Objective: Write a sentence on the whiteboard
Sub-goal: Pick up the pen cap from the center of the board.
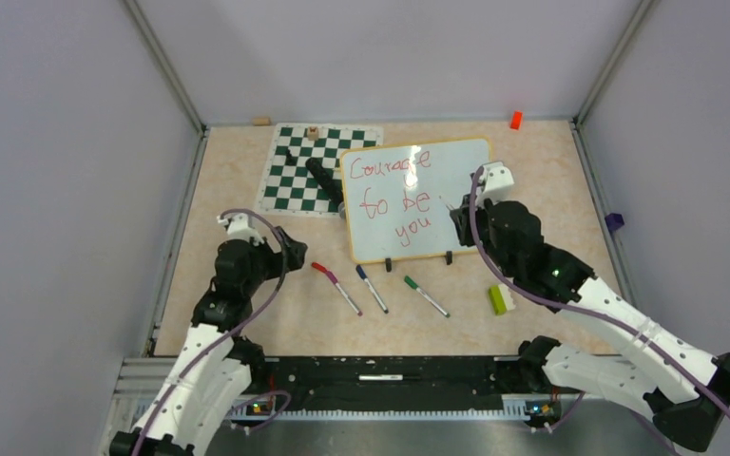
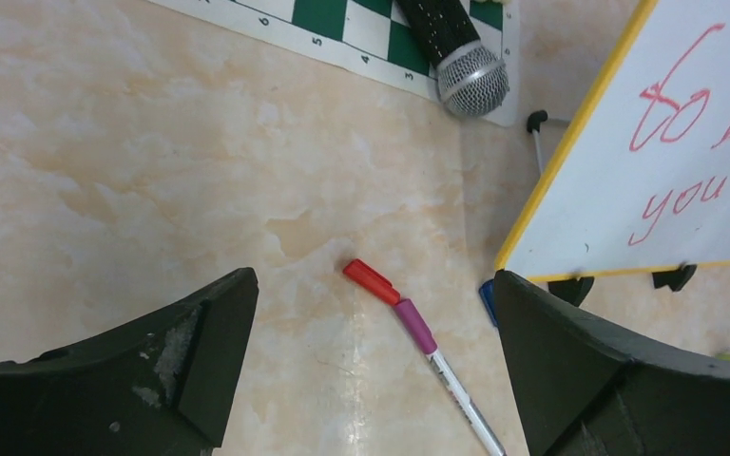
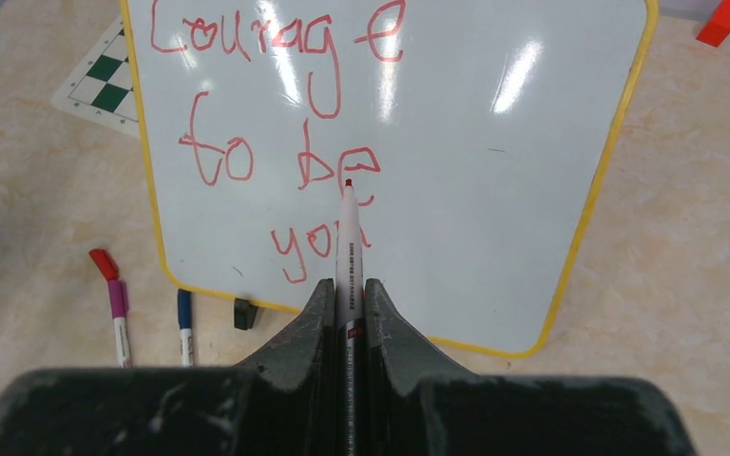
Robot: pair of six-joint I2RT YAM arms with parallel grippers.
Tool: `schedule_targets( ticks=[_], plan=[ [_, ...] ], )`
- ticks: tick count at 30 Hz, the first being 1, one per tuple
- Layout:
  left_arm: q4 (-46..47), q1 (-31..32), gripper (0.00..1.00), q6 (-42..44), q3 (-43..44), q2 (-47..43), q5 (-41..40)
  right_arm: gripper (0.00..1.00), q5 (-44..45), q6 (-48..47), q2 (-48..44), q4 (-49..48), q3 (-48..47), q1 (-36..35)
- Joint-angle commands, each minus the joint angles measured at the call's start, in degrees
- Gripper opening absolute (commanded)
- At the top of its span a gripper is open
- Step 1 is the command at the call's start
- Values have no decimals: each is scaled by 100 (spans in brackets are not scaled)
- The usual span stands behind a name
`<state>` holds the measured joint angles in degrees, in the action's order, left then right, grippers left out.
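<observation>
The whiteboard (image 1: 456,190), white with a yellow rim, lies on the table's far half. The sentence (image 1: 394,195) "Courage to be you" slants across it in red, and it also shows in the right wrist view on the whiteboard (image 3: 494,190) as the sentence (image 3: 276,161). My right gripper (image 3: 348,294) is shut on a red marker (image 3: 348,247). The marker's tip sits over the word "be"; I cannot tell if it touches. In the top view the right gripper (image 1: 461,220) hovers at the board's right side. My left gripper (image 2: 373,277) is open above a red cap (image 2: 371,280).
A purple-collared marker (image 1: 342,293), a blue marker (image 1: 372,288) and a green marker (image 1: 425,295) lie before the board. A microphone (image 1: 325,179) rests on the chessboard mat (image 1: 295,176). A green-white block (image 1: 502,298) and an orange block (image 1: 516,120) sit at the right.
</observation>
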<state>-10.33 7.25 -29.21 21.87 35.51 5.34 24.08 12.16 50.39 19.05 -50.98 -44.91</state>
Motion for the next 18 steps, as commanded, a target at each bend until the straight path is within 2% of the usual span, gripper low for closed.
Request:
schedule_targets(
  ticks=[1,7,11,13,18],
  plan=[
    [-256,1129,99,150,342,-95,-1265,0,-87,20,-56,-59,-7,43],
    [148,1312,99,-686,310,-250,-576,0,-204,28,32,-62,33,43],
    [1037,1311,99,-910,-158,-438,-185,0,-272,58,-84,-59,145,43],
    [1384,1314,95,-925,-328,-297,0,0,-359,60,-177,-47,220,39],
    [834,1314,92,-776,104,482,151,0,-607,94,-366,97,300,42]
  ],
)
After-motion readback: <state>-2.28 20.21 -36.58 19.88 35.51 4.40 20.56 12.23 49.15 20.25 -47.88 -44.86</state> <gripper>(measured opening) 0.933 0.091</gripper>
